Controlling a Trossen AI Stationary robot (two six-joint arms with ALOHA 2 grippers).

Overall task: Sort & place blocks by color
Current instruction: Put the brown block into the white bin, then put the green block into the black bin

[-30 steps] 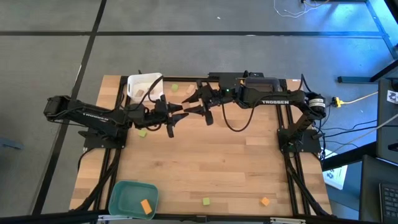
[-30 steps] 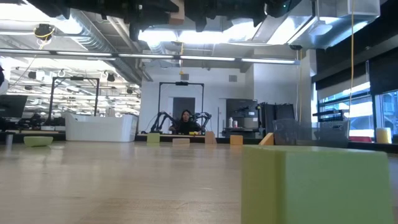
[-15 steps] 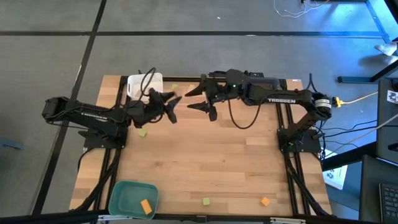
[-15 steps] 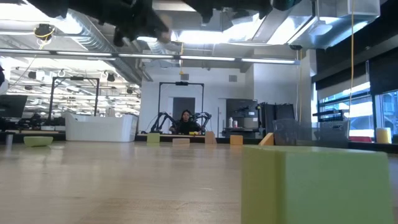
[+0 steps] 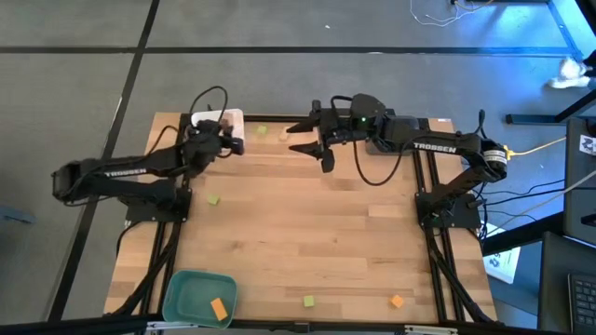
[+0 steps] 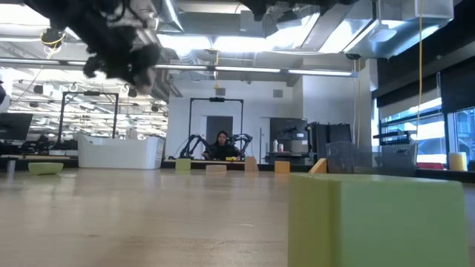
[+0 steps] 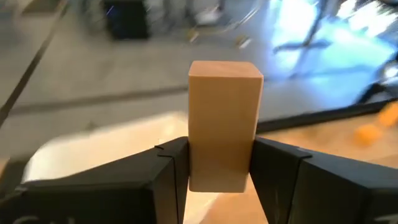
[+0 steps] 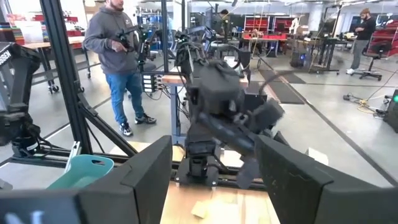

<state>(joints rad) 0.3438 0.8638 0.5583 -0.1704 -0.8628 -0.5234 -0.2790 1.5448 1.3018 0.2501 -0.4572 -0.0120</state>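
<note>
- Left wrist view shows the left gripper (image 7: 219, 171) clamped on a tan block (image 7: 222, 124), the block standing upright between the two dark fingers with most of its height above them.
- From the high view, that left gripper (image 5: 223, 141) sits over the white tray (image 5: 231, 117) at the far-left corner of the worktop; the block itself is too small to pick out there.
- My reading is that the tan block is about to be dropped into the white tray.
- The right gripper (image 5: 315, 141) hangs above the far edge near its middle, fingers spread apart and holding nothing.
- Other blocks lie scattered: a light green block (image 5: 213, 199) towards the left edge, a second green block (image 5: 308, 301) and an orange block (image 5: 398, 301) along the near edge, and a third green one (image 5: 262, 131) just beside the white tray.
- An orange piece (image 5: 219, 309) already rests in the teal tray (image 5: 186, 287) at the near-left corner.
- Risks: the pinch is low on the block, so it could tip or slip before release.
- Releasing from height could let it bounce off the tray rim onto the wood.
- The two arms are fairly near each other at the far edge; a reach by the right arm could clip the left.
</note>
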